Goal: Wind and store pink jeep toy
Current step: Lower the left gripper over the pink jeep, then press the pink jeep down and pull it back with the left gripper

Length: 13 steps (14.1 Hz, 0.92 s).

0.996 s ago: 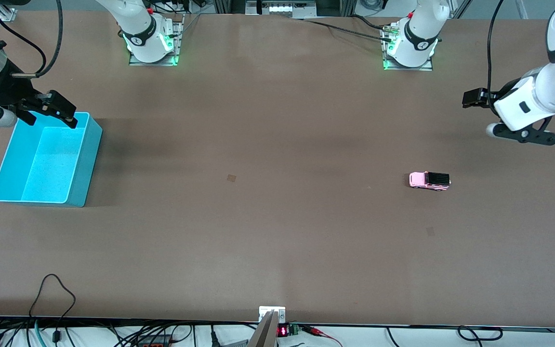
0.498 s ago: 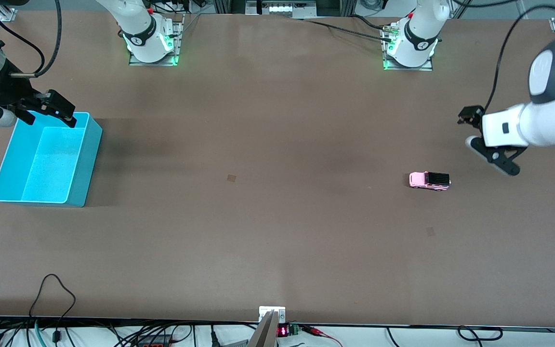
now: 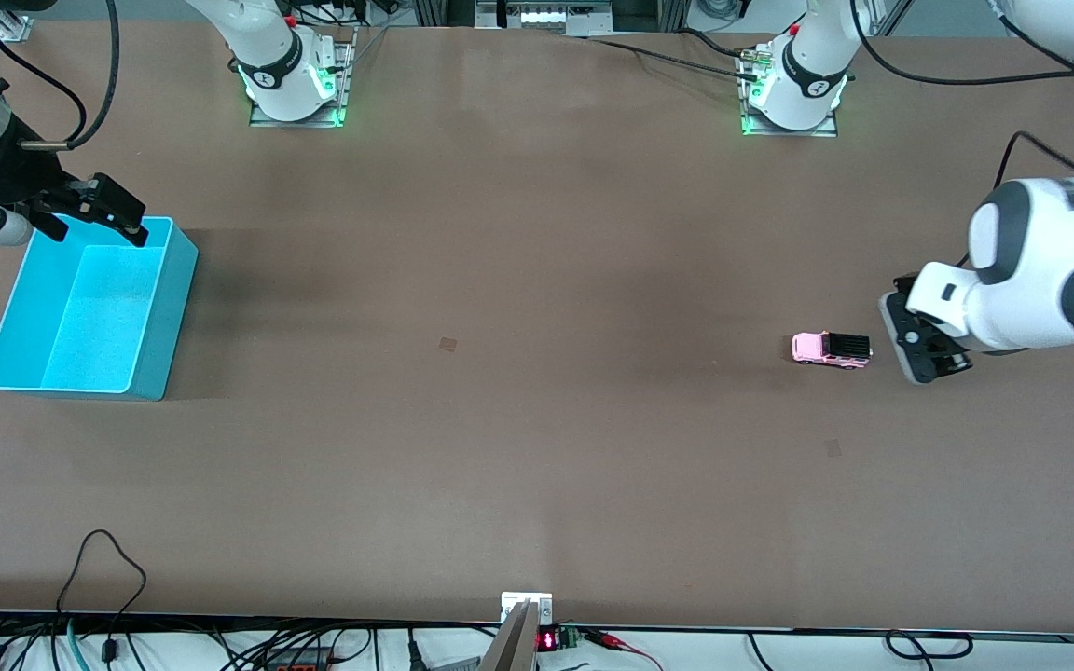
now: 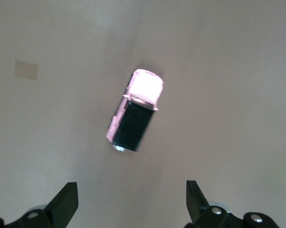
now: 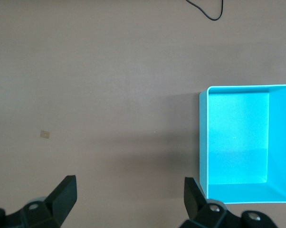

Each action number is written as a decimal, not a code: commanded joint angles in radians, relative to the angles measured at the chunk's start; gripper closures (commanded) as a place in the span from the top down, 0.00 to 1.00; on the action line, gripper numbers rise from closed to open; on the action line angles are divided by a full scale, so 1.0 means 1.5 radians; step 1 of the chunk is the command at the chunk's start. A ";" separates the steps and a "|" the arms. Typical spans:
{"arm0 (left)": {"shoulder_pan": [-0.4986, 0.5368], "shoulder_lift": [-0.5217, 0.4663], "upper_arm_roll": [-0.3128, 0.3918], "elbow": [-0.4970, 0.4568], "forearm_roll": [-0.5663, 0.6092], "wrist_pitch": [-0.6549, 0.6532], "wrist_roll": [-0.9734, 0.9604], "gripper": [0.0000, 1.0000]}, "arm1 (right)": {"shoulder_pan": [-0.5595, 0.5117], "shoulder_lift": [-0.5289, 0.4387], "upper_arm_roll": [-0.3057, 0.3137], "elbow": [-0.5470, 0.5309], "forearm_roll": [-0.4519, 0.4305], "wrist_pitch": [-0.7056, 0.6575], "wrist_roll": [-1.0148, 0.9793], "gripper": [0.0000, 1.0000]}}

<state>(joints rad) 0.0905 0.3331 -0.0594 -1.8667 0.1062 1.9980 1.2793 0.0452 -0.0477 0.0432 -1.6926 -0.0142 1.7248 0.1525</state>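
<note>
The pink jeep toy (image 3: 832, 349) stands on the brown table toward the left arm's end, its black rear roof panel pointing at my left gripper (image 3: 927, 347). That gripper is still well above the table, coming down toward the jeep's rear, open and empty. In the left wrist view the jeep (image 4: 136, 110) lies ahead of the gripper (image 4: 132, 209), outside its spread fingers (image 4: 64, 204). My right gripper (image 3: 97, 211) waits open and empty over the corner of the cyan bin (image 3: 164, 308) farthest from the front camera. The right wrist view shows the gripper (image 5: 128, 204) and the empty bin (image 5: 203, 142).
Small tan patches mark the table at its middle (image 3: 447, 344) and nearer the front camera than the jeep (image 3: 833, 447). A loose black cable (image 3: 108, 559) lies by the front edge. The arm bases (image 3: 290, 84) stand along the back.
My left arm has swung down and toward the front camera, bringing its gripper toward the jeep's rear. The jeep, the bin and the right arm have not moved.
</note>
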 commanded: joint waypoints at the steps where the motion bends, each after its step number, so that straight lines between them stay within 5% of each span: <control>1: -0.006 -0.021 -0.002 -0.093 0.022 0.129 0.079 1.00 | 0.002 0.000 -0.002 0.009 -0.005 -0.012 -0.008 1.00; 6: -0.019 -0.019 -0.005 -0.223 0.040 0.315 0.086 1.00 | 0.002 0.001 -0.001 0.010 -0.005 -0.012 -0.008 1.00; 11: -0.015 0.034 -0.005 -0.238 0.040 0.408 0.086 1.00 | 0.004 0.002 -0.001 0.013 -0.004 -0.012 0.001 1.00; 13: -0.014 0.036 -0.005 -0.238 0.041 0.409 0.090 0.81 | 0.000 0.003 -0.001 0.015 -0.004 -0.011 -0.004 1.00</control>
<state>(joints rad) 0.0640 0.3810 -0.0692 -2.2289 0.1469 2.5999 1.3931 0.0456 -0.0476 0.0431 -1.6920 -0.0142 1.7243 0.1522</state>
